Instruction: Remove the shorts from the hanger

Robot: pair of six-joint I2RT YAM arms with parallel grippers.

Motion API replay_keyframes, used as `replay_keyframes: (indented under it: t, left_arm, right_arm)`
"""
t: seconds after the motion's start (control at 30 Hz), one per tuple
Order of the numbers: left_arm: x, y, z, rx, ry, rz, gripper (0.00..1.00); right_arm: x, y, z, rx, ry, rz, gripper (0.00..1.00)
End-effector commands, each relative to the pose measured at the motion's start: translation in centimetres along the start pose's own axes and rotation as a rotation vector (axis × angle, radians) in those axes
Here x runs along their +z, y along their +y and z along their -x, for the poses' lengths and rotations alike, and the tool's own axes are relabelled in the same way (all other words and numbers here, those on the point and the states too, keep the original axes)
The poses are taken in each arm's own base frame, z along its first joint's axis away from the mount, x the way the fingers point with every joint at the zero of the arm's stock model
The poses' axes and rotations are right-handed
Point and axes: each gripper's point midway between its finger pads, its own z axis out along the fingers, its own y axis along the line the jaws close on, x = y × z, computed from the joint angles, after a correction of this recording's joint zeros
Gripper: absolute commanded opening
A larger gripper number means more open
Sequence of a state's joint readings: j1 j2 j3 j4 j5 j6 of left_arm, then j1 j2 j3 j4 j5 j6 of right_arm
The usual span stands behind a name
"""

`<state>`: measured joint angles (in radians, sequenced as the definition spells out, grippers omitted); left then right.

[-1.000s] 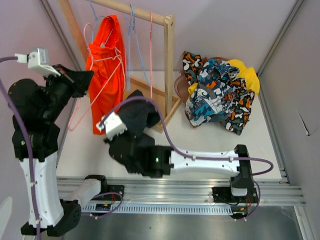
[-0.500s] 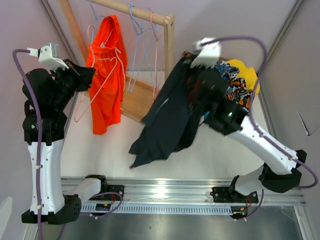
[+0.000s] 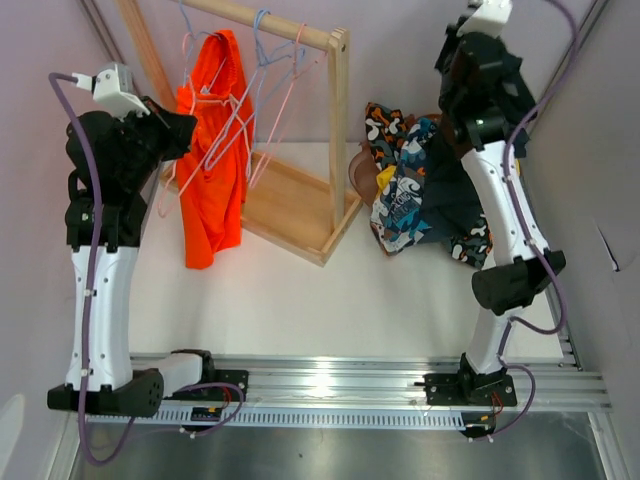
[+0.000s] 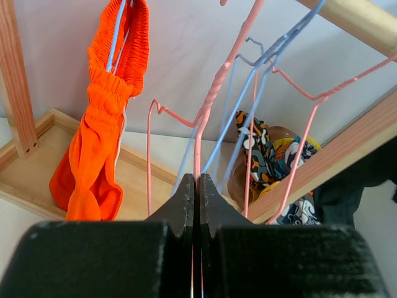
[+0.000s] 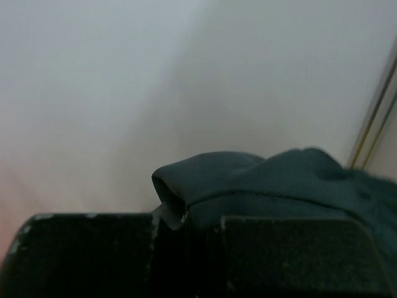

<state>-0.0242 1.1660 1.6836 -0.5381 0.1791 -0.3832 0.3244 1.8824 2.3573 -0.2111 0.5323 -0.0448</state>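
My left gripper [image 3: 182,136] is shut on the wire of a bare pink hanger [image 4: 214,93], which hangs on the wooden rail [image 4: 353,17]; the jaws [image 4: 197,186] are pressed together on it. The bright orange shorts [image 3: 213,150] hang on a blue hanger at the rack's left end and also show in the left wrist view [image 4: 99,143]. My right gripper [image 3: 456,70] is raised high at the back right, shut on the black shorts [image 5: 267,180]. The black shorts [image 3: 452,200] drape down over the pile of camouflage and teal print shorts [image 3: 400,190]. A bit of the yellow shorts [image 4: 280,149] shows.
The wooden rack's base tray [image 3: 290,205] and right post [image 3: 340,120] stand between the arms. Several bare blue and pink hangers [image 3: 268,90] dangle from the rail. Grey walls close in at the left, back and right. The arms' rail [image 3: 330,385] runs along the near edge.
My right arm has swung from the table's middle up to the back right, carrying the black shorts off the hanger and over the pile. My left gripper has come down slightly, still holding the pink hanger.
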Motion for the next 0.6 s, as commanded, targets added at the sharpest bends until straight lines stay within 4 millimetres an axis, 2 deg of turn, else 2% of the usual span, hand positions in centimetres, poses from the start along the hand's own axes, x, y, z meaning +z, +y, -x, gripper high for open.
replay_keyframes:
  t: [0.0, 0.03, 0.07, 0.1, 0.13, 0.17, 0.2, 0.23, 0.27, 0.33, 0.37, 0.43, 0.5, 0.57]
  left_arm:
    - [1.4, -1.2, 2.9, 0.042, -0.081, -0.052, 0.0]
    - [2.3, -1.3, 2.7, 0.044, -0.069, -0.06, 0.0]
    - [2.8, -1.3, 2.8, 0.051, -0.066, -0.064, 0.0]
    - [2.8, -1.8, 3.9, 0.059, -0.087, -0.077, 0.0]
    - [4.1, -1.4, 3.4, 0.055, -0.065, -0.073, 0.0]
    - [4.6, -1.6, 3.3, 0.058, -0.061, -0.083, 0.0]
    - [4.5, -2.4, 4.6, 0.066, -0.089, -0.101, 0.0]
    - [4.8, -2.5, 4.8, 0.068, -0.091, -0.104, 0.0]
    - [6.0, -2.4, 4.2, 0.068, -0.072, -0.103, 0.0]
    - [6.0, -3.3, 5.8, 0.076, -0.102, -0.119, 0.0]
    - [6.7, -3.7, 5.7, 0.07, -0.095, -0.126, 0.0]
    - [6.8, -4.3, 6.1, 0.054, -0.094, -0.142, 0.0]
    - [7.0, -5.3, 5.7, 0.051, -0.093, -0.168, 0.0]
    - [7.1, -6.5, 5.6, 0.053, -0.099, -0.19, 0.0]
  right_arm:
    - [1.3, 0.8, -9.2, 0.036, 0.176, 0.073, 0.0]
    - [0.3, 0.8, -12.3, 0.038, 0.25, 0.095, 0.19]
    - [-0.5, 0.8, -13.8, 0.042, 0.287, 0.105, 0.59]
    - [-1.1, 0.8, -14.7, 0.055, 0.3, 0.113, 0.99]
    - [-2.9, 0.2, -19.4, 0.037, 0.388, 0.102, 0.99]
    - [-4.6, 0.4, -18.1, 0.081, 0.366, 0.115, 1.0]
    - [-5.4, 0.7, -17.9, 0.11, 0.338, 0.128, 0.99]
    - [-6.6, 0.5, -18.7, 0.117, 0.35, 0.127, 0.99]
    - [-8.8, 0.6, -19.8, 0.141, 0.36, 0.145, 0.99]
    - [-11.0, 0.7, -21.0, 0.148, 0.387, 0.164, 0.99]
    - [-12.9, 0.8, -23.4, 0.133, 0.434, 0.171, 0.99]
    - [-14.7, 0.6, -23.7, 0.136, 0.449, 0.177, 0.99]
    - [-16.7, 0.1, -25.5, 0.126, 0.493, 0.18, 1.0]
    - [-17.8, -0.2, -26.6, 0.122, 0.521, 0.18, 0.99]
